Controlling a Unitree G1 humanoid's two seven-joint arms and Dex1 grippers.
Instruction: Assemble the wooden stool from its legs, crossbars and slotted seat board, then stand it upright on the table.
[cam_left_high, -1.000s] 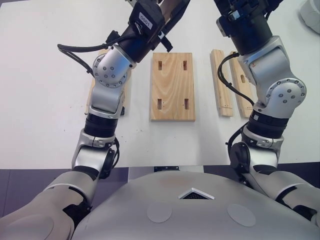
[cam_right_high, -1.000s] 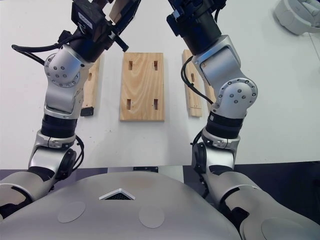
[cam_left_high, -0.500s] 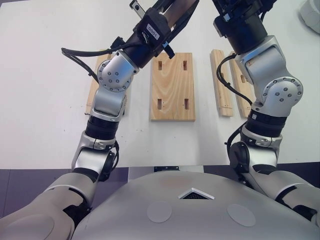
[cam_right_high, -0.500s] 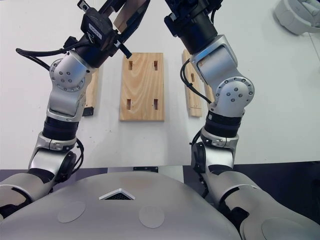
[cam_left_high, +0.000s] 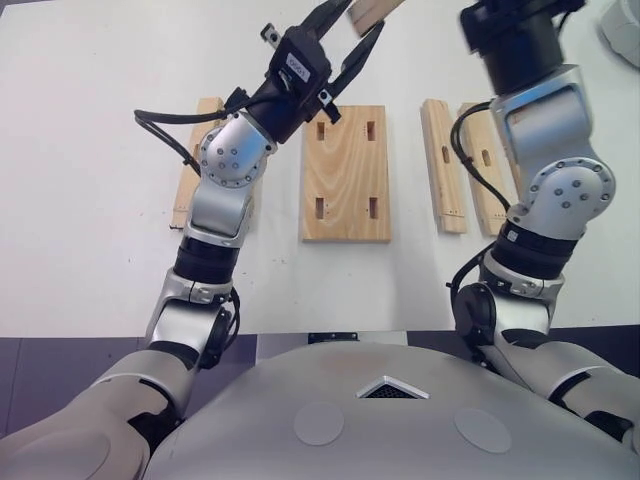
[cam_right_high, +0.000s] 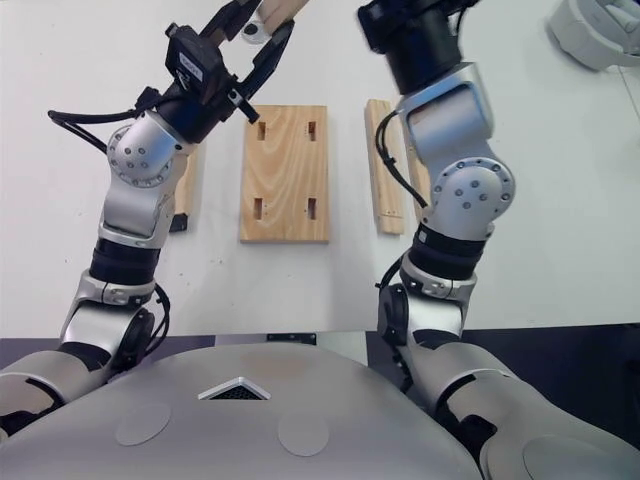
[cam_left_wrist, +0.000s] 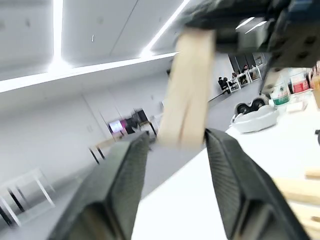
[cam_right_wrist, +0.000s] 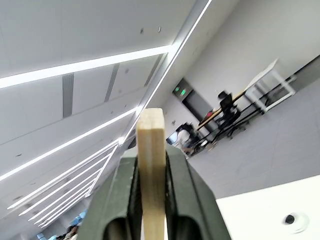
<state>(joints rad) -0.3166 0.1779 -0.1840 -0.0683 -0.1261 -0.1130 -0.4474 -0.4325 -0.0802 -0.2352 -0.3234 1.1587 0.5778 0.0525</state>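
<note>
high over table | right gripper clamps wooden piece | left gripper partly open — piece end between

The pale rectangular slotted wooden seat board is bare, smooth, matt wood with clear grain, like the pale wooden slat clamped in the right pincer. The white counter looks smooth and matt. The dark fingers of the left pincer look like matt plastic.
</note>
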